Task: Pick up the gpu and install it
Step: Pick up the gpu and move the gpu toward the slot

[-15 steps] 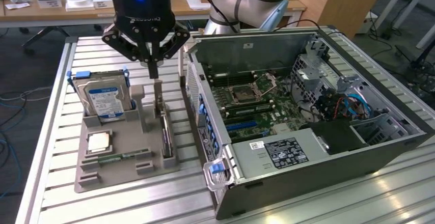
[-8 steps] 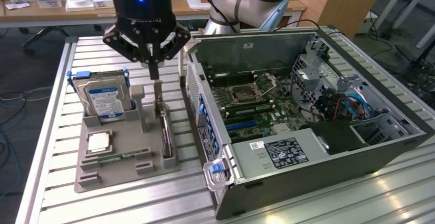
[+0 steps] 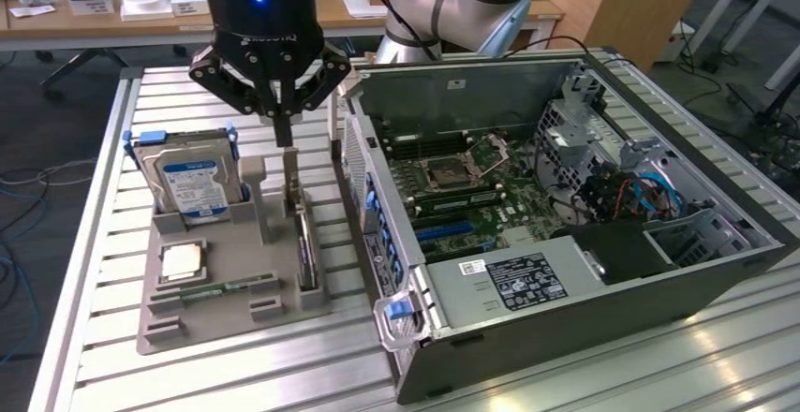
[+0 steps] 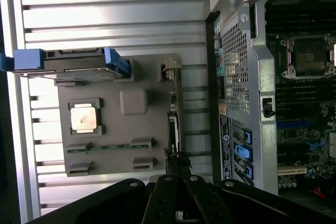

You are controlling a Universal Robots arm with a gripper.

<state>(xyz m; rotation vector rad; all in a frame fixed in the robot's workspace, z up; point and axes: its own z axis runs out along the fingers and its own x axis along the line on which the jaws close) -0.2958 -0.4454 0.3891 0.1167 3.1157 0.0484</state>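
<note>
Slatted metal bench [image 3: 100,337] carries everything. The open computer case [image 3: 700,253] lies on its side across the centre and right of the exterior view, motherboard [image 3: 463,187] exposed. The grey parts tray [image 3: 175,323] sits just beside the case, at the exterior view's lower left. It holds a hard drive [image 3: 187,183] upright at its far end, a processor [image 3: 182,260] lying flat, and a memory stick [image 3: 231,287] in a groove. The gpu [image 3: 300,234] stands on edge in the tray's slot on the side nearest the case. The hand [image 3: 284,139] hangs in the upper left-centre of the exterior view, fingers pressed together into one narrow point directly over the card's upper end. Whether the tips touch the card cannot be told; I read the hand as holding nothing. Judgement: the step is the pick, at approach stage. Done well, the fingers straddle the thin board squarely across its thickness. The pinch belongs on the bare upper edge, not the cooler, and the pull runs straight along the slot so the card does not bind. Edges: the case's perforated side wall stands close on the exterior view's right of the card, so sideways room there is scant. The hard drive is farther off on the left, giving more margin. Above the tray the space is open.
</note>
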